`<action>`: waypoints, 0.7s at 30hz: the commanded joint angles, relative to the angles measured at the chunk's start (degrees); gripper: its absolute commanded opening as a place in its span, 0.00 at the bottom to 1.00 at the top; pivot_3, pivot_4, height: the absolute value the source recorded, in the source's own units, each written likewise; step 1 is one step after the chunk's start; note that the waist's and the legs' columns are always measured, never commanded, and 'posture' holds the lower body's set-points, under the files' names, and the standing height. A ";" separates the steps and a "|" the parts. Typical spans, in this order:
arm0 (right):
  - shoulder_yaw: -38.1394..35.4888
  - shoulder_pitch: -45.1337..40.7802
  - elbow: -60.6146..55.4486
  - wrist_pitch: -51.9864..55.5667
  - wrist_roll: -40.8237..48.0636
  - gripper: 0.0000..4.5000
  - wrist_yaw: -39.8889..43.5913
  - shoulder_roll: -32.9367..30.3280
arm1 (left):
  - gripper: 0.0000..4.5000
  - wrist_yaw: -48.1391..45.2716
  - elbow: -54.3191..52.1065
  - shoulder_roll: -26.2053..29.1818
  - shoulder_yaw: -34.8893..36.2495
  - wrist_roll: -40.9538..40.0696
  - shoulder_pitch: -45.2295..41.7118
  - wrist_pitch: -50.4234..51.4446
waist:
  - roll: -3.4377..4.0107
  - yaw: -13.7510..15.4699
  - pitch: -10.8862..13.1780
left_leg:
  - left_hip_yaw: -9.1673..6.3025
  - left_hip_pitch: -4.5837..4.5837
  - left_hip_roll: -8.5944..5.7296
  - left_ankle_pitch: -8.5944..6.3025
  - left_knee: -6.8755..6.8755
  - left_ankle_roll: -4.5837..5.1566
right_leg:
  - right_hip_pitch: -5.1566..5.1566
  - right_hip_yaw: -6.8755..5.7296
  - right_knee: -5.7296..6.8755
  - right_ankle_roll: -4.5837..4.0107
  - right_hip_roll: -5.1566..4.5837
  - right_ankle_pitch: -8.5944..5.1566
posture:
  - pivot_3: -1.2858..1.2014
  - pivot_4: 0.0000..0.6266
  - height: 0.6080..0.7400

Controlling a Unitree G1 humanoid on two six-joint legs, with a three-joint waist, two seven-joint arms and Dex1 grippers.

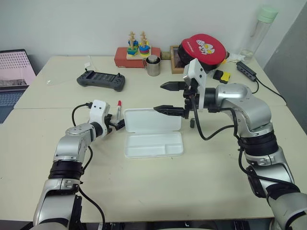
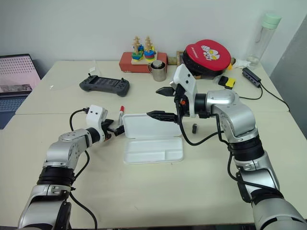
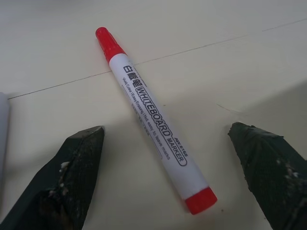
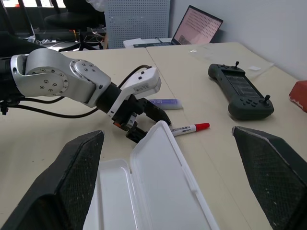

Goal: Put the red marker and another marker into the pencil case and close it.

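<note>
1. Pale cream table tops (image 1: 144, 191) pushed together filled the room, with a white wall behind them.

2. On the robot's left, the left gripper (image 3: 172, 177) reached low over the table with its two black fingers spread apart and a marker between them, not yet gripped. It looked lined up that way so the fingers could close in on both sides of a pen.

3. Between those fingers lay the slim white marker with a red cap and red end (image 3: 152, 116), flat on the table and not yet picked up. It sat right beside the open box, so the trip into it looked short.

4. A flat lilac-purple marker (image 4: 163, 103) lay on the table near the left arm, also still outside the box.

5. The white hard plastic pencil case with rounded corners (image 1: 153, 144) sat in the middle of the table, tray bare and lid standing up, ready to take both markers.

6. The right gripper (image 1: 171, 98) hung above the lid with its fingers wide apart, holding nothing. It seemed to wait there, maybe to shut the lid later.

7. Farther back lay a dark grey game controller (image 1: 101, 80), well apart from the work.
</note>
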 commanded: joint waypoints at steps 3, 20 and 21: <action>-1.72 -1.49 -1.50 -0.85 1.41 1.00 -0.60 -0.53 | 0.69 -0.22 1.93 -0.52 0.06 1.39 -0.38 -0.99 | 0.00 0.00 0.00 | -0.01 0.00 0.00 0.00 0.00 0.00 | -0.01 0.01 0.04 0.00 -0.01 0.00 | 0.52 0.24 1.00; -3.00 -1.88 -1.42 -0.47 3.13 1.00 -1.32 -0.73 | 0.10 4.04 5.71 -2.03 3.03 3.00 -1.32 -6.05 | 0.00 0.07 0.00 | -0.03 0.01 -0.06 0.00 0.02 0.00 | -0.03 0.01 0.16 0.00 -0.08 0.00 | 0.52 0.24 1.00; -3.27 -1.94 -1.39 -0.50 3.35 1.00 -1.51 -0.75 | 0.10 5.17 6.42 -1.84 3.23 3.69 -1.70 -7.44 | 0.00 0.08 0.00 | -0.03 0.01 -0.06 0.00 0.03 0.00 | -0.02 0.01 0.18 0.00 -0.08 0.00 | 0.52 0.24 1.00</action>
